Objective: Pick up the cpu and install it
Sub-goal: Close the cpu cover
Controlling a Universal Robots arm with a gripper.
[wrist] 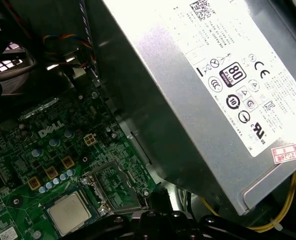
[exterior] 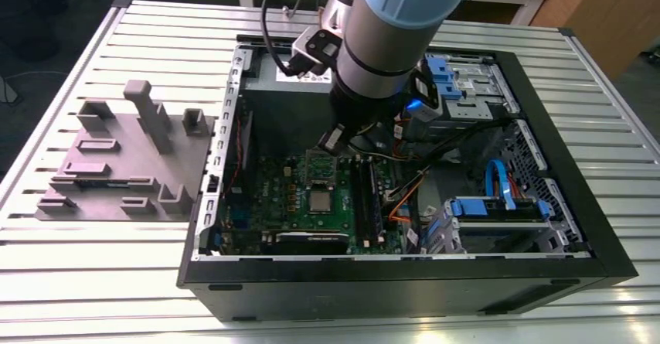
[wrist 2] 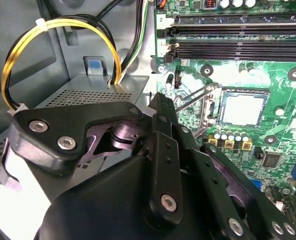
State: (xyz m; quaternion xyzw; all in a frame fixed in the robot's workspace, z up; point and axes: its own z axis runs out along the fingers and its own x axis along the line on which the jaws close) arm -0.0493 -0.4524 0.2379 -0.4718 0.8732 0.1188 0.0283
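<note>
Since the cpu (exterior: 321,200) already lies flat in its socket on the green motherboard (exterior: 270,189), near the case's (exterior: 413,286) middle, installation appears largely done. Above it hangs the gripper (wrist 2: 162,107), carrying nothing; it is clenched.

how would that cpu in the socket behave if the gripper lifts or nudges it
The cpu looks like a thin, flat square with a metal top, so probably stiff and light. Lying flat in the socket on the motherboard, it seems unlikely to roll or tip. Its smooth top may be slippery.
</note>
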